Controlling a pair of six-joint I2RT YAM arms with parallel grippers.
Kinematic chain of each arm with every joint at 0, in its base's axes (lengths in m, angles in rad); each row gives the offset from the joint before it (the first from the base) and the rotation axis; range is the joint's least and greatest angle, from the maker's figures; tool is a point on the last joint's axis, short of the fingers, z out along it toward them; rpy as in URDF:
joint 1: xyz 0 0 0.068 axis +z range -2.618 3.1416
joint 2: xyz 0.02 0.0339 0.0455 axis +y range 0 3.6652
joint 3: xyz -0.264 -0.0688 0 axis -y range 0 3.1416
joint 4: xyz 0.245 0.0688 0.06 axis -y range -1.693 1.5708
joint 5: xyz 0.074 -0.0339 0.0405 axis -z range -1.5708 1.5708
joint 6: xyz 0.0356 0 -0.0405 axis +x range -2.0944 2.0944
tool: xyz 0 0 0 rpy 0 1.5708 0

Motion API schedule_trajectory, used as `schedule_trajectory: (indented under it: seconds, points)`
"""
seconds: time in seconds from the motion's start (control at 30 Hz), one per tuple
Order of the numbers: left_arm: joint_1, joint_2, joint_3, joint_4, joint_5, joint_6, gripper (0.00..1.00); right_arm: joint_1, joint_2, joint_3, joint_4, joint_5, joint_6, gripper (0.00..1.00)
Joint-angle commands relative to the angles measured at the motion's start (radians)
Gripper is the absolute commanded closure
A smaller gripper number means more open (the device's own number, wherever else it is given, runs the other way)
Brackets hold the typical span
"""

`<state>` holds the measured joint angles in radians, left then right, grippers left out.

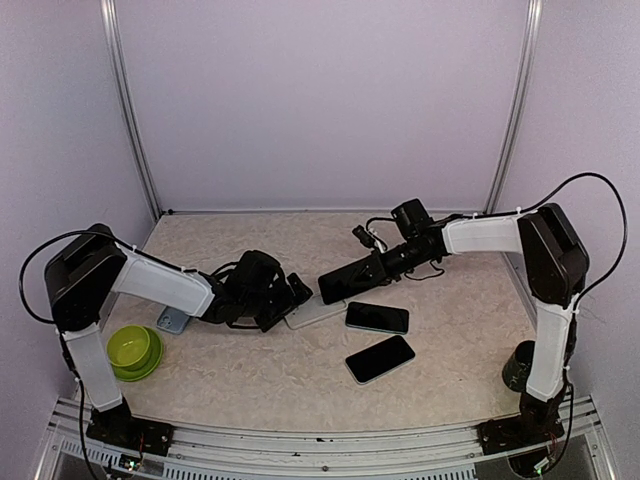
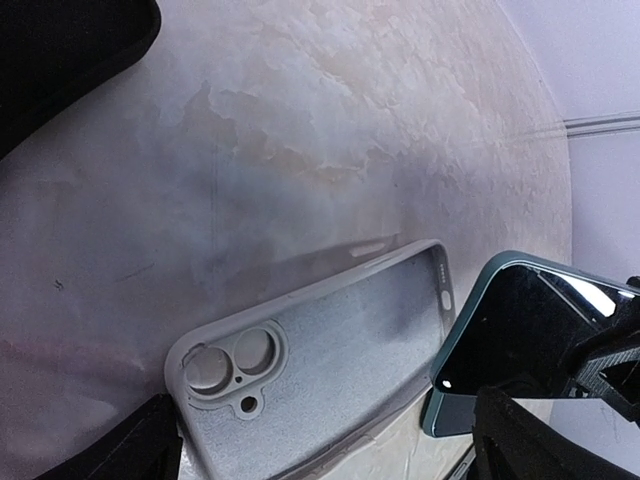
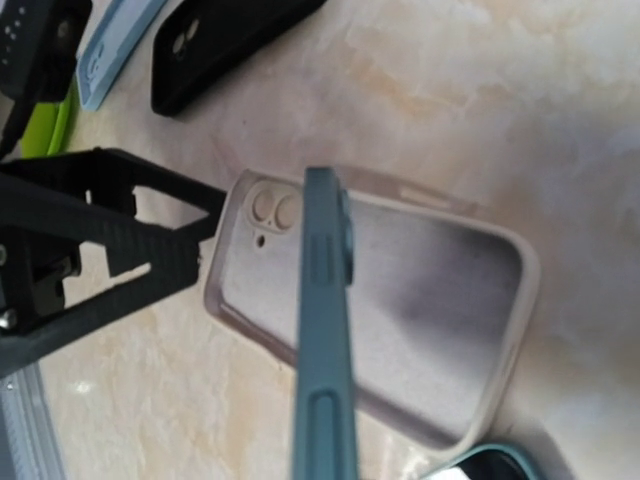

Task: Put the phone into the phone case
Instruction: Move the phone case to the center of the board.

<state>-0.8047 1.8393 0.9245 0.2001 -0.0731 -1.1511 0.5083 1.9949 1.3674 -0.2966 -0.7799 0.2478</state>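
Here, R claw [image 1: 355, 277] grips teal-edged phone [image 3: 325, 330] tilted over grey silicone phone case [image 2: 330, 370]; L wrist cam, unlike top, shows L claw [image 2: 325, 440] spread wide astride it.

Grey phone case [image 2: 330, 350] face-up on the table [image 2: 300, 130], teal-edged phone [image 2: 520, 340] just beside

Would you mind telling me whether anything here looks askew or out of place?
Nothing looks spilled or damaged. The one thing askew is the teal phone in the right gripper: it is tilted on edge above the empty grey case, not lying flat in it.
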Motion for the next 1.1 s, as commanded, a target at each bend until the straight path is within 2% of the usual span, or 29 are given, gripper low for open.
schedule_trajectory:
  seconds: [0.0,0.23,0.5,0.7,1.07]
  points:
    - [0.006,0.022,0.029,0.002,-0.025,0.027,0.01,-0.007,0.029,0.061,-0.016,-0.08,0.029,1.0]
    - [0.013,0.041,0.054,-0.003,-0.043,0.054,0.01,-0.006,0.08,0.105,-0.041,-0.134,0.042,1.0]
    - [0.044,0.043,0.075,0.007,-0.059,0.103,0.01,-0.008,0.128,0.153,-0.065,-0.132,0.05,1.0]
    - [0.068,0.059,0.087,0.045,-0.017,0.126,0.01,-0.008,0.171,0.21,-0.1,-0.127,0.051,1.0]
    - [0.07,0.04,0.08,0.056,-0.023,0.156,0.01,-0.01,0.182,0.237,-0.084,-0.144,0.075,1.0]
